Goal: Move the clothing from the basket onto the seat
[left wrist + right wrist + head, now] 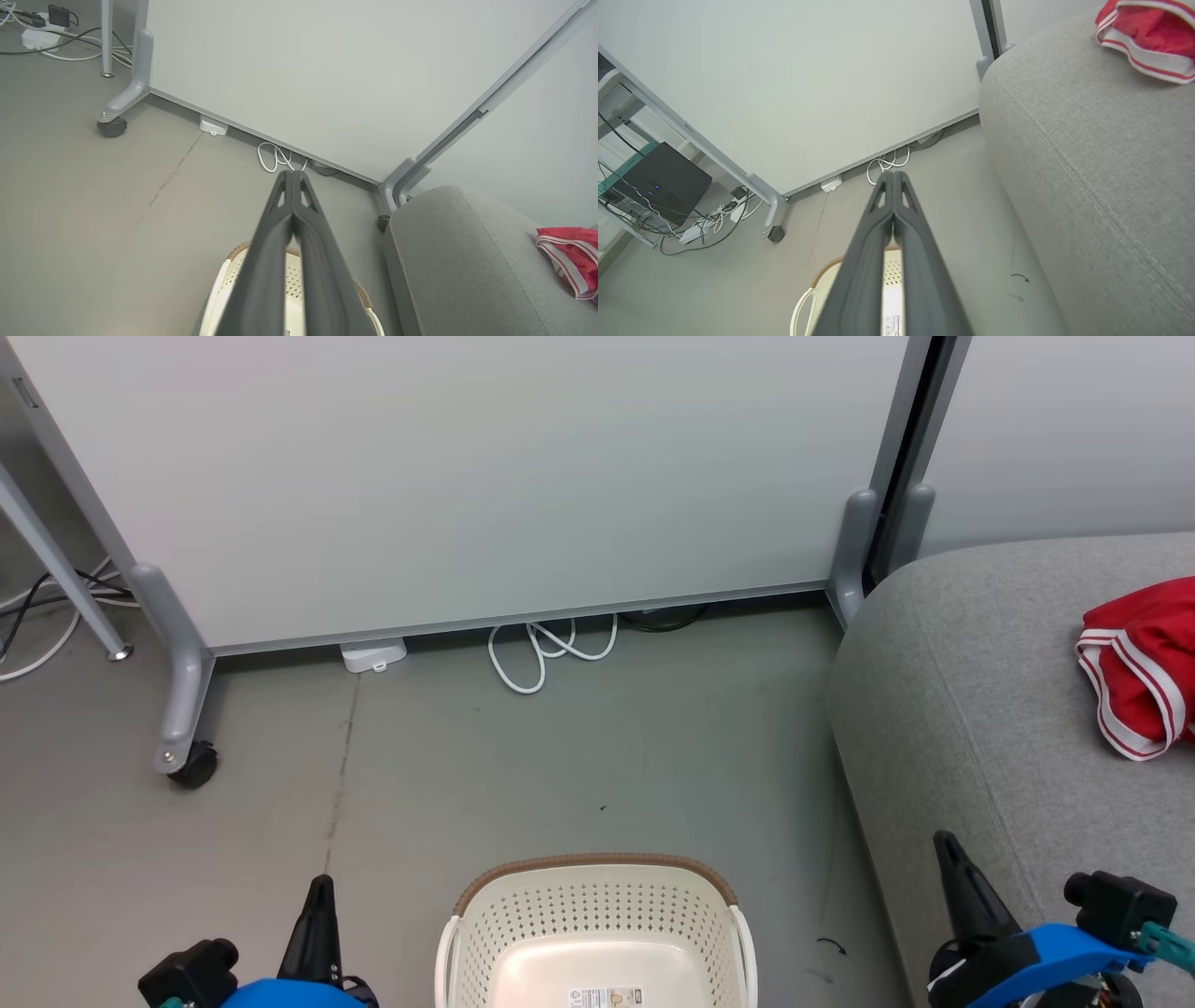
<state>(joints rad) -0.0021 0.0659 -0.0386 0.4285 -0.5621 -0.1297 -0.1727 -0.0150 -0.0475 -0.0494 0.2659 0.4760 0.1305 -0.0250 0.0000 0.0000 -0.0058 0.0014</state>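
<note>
The red clothing (1144, 653) is lying on the grey seat (980, 691), far over on the right side, well apart from the basket (597, 907). The basket is sitting on the floor (560, 765) between the two arms, just beside the seat. The part of the basket that is showing is holding no clothes; only a small sticker (607, 997) is lying on its bottom.

The left end effector (321, 889) is hanging low beside the basket with its two fingers pressed together, gripping nothing. The right end effector (945, 847) is hanging over the seat's front edge, fingers pressed together too, with nothing in them.

I think the job is at its very end, or already done. The near part of the basket is cut off, so the next move is calling for a look down into it. If something red is hiding there, one arm needs to spread its fingers, reach in and pinch the cloth.

Counting: one basket, one seat, two end effectors, and one red heap. I cannot tell if the heap is one piece or two, as the picture edge is cutting it off.
</note>
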